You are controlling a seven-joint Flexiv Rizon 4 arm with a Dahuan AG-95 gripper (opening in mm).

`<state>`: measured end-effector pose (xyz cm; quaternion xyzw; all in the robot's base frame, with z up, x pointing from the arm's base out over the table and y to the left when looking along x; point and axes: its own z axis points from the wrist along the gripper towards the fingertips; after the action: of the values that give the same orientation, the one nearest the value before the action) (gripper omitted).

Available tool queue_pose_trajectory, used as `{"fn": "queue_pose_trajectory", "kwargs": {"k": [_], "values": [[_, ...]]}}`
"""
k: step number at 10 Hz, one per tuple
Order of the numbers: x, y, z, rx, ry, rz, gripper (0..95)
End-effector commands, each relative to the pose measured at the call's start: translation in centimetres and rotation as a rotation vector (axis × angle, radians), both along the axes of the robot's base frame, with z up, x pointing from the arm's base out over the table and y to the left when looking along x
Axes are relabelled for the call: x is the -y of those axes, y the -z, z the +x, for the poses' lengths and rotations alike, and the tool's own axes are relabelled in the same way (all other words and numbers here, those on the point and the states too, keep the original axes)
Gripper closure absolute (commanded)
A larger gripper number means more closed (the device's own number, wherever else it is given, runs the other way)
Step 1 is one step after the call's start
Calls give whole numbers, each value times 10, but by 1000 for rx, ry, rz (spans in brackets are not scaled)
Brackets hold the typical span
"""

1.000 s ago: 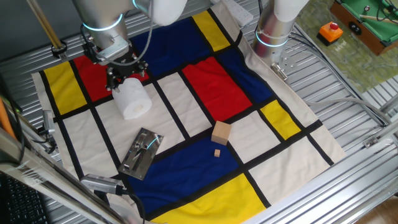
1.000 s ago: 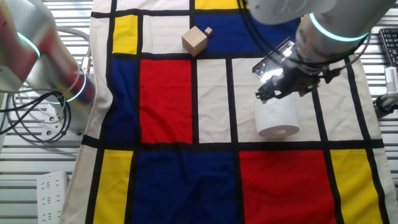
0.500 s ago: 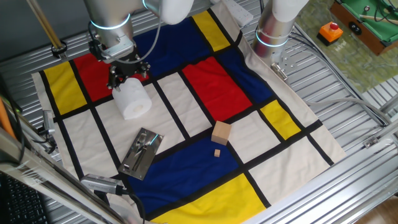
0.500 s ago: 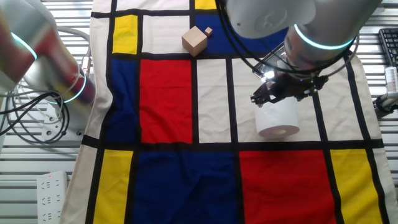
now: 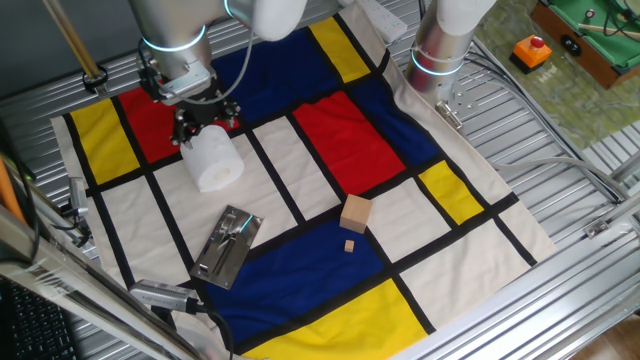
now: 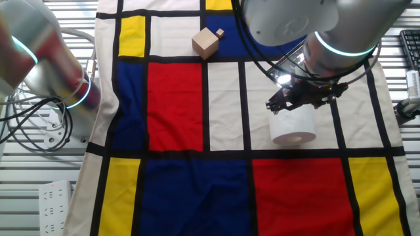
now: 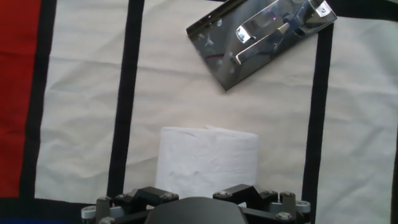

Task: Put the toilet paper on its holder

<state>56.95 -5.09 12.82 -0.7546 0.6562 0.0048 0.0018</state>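
The toilet paper (image 5: 212,160) lies on its side on a white panel of the colour-block cloth (image 5: 330,130), its hollow end facing the 6 o'clock edge of the other fixed view (image 6: 293,122). In the hand view the roll (image 7: 206,161) sits at 6 o'clock, directly ahead of the gripper housing, with black cloth stripes running down either side of it.

The gripper (image 5: 203,122) stands over the roll's far end, at about 12 o'clock from the roll in both fixed views (image 6: 298,99). Its dark fingers are cluttered with the wrist hardware, and the hand view does not show the fingertips, but they are spread, not pressed on the paper; they are just above the roll's surface.

The holder (image 5: 228,245), a shiny metal plate with a bar fitting, lies flat on the cloth at about 5 o'clock from the roll in one fixed view, apart from it. In the hand view it lies tilted at 1 o'clock (image 7: 261,37).

A wooden cube (image 5: 355,213) rests near the blue panel, with a much smaller block (image 5: 349,245) just beside it.
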Motion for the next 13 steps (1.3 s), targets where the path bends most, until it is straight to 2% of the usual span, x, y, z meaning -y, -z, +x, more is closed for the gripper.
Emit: {"fn": "queue_pose_trajectory", "kwargs": {"k": [1, 5, 10, 13], "values": [[-1, -1, 2, -17, 9, 9, 0], [-2, 0, 3, -15, 23, 5, 0], [-1, 10, 5, -8, 33, 5, 0], [0, 15, 6, -6, 51, 17, 0]]}}
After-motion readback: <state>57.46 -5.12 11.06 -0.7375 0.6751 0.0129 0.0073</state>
